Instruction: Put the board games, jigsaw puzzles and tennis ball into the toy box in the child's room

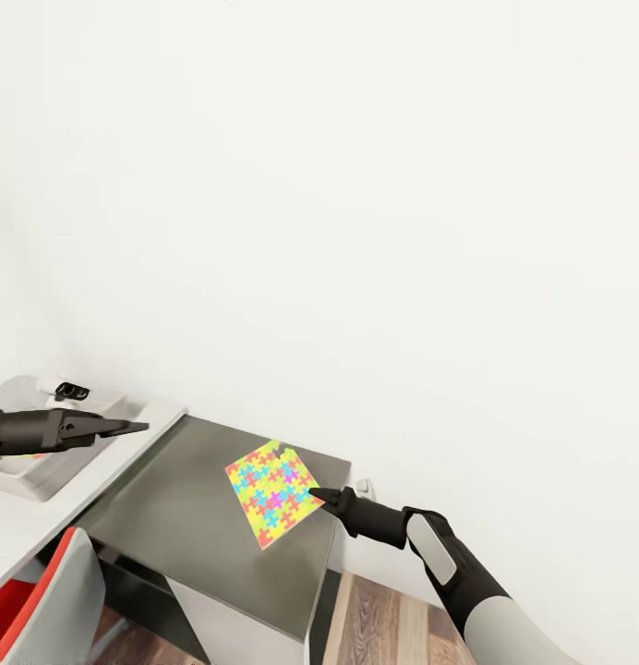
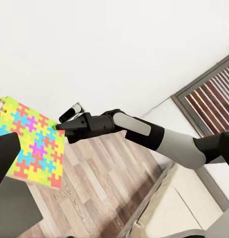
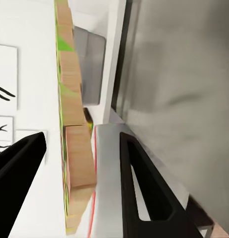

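A jigsaw puzzle (image 1: 271, 492) of red, yellow, green and blue pieces hangs tilted above the dark grey unit top (image 1: 172, 517). My right gripper (image 1: 316, 497) is shut on its right edge. From the left wrist camera the puzzle (image 2: 30, 144) shows flat-on with the right gripper (image 2: 60, 128) at its edge. The right wrist camera sees the puzzle (image 3: 69, 124) edge-on between the two fingers (image 3: 144, 188). The light grey toy box (image 1: 42, 473) sits on the white table (image 1: 42, 526) at the left. My left gripper (image 1: 139, 427) hovers over its right end, seen side-on.
My left gripper's small black-and-white wrist camera shows against the toy box's far rim. A red chair (image 1: 29, 610) with a grey back stands below the table edge. Wood-plank floor (image 1: 384, 619) lies right of the unit, and a white wall rises close behind.
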Available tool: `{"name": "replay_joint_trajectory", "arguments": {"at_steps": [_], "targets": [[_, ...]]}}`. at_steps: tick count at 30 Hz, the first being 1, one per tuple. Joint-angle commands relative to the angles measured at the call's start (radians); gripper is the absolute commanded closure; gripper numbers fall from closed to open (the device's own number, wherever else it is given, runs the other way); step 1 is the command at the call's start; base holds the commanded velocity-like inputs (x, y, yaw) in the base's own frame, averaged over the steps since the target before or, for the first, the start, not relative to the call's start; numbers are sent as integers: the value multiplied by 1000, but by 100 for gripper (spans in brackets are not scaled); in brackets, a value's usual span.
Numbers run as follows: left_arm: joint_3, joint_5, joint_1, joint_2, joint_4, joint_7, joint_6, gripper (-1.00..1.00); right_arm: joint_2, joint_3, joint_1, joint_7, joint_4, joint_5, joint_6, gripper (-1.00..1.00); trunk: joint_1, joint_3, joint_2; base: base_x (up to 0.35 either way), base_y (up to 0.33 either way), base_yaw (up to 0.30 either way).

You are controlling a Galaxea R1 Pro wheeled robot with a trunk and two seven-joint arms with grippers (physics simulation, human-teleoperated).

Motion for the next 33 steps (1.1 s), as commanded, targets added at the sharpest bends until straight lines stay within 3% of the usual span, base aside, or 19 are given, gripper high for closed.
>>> {"name": "replay_joint_trajectory", "arguments": {"at_steps": [1,11,17,33], "targets": [[-3,0,-2,1,1,-5,11,-100,-1,0,-1,0,0,-3,5,100,-4,2,6,0,0,123],[-3,0,-2,1,1,-5,11,-100,0,1,0,0,0,2,2,100,-42,35,76,0,0,20],[-5,0,-2,-1,1,-5,11,-100,0,7,2,0,0,3,-47,100,-65,53,118,0,0,12],[-4,1,-2,-1,2,-5,11,-100,1,10,3,-10,0,5,-57,100,-126,109,230,0,0,252]]}}
